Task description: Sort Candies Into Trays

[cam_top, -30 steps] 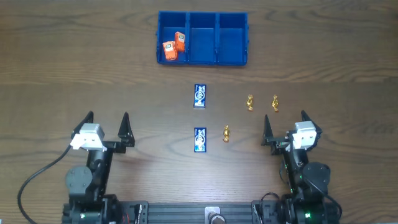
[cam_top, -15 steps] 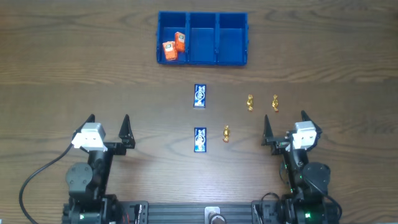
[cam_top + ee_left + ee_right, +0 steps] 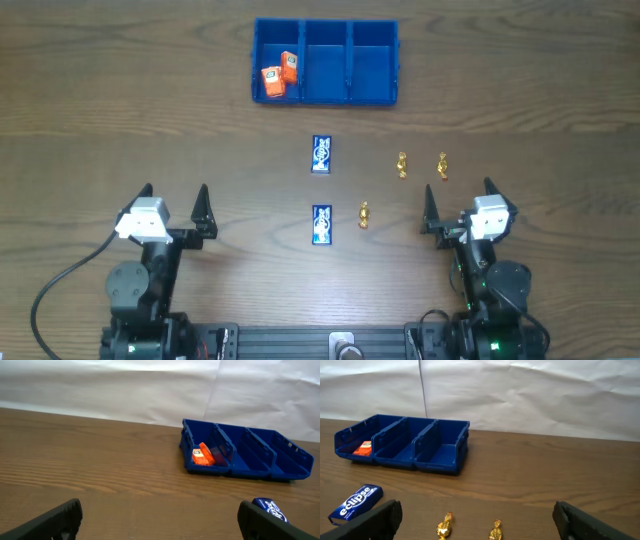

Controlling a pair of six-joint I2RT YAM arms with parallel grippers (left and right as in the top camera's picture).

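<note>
Little has moved in the last second. The left gripper (image 3: pixel 175 190), at 7 o'clock on the brown wood-grain worktop (image 3: pixel 110 110), has barely moved, while the right gripper (image 3: pixel 458 188) at 5 o'clock has stayed put. Both have their dark fingers spread wide with nothing between them, and every candy lies where it did, so the sorting seems paused with no pick begun. The rigid blue plastic tray with three compartments (image 3: pixel 375 60) sits at 12 o'clock, and its 9 o'clock compartment holds two small orange candy boxes (image 3: pixel 270 80), hard-edged and glossy. Two flat blue rectangular packs (image 3: pixel 321 155), smooth-wrapped, lie near the centre, one toward 12 and one toward 6. Three small gold twist-wrapped sweets (image 3: pixel 402 165) lie loose at 3 o'clock of the packs, probably in crinkly foil, though they are too small to be sure.
</note>
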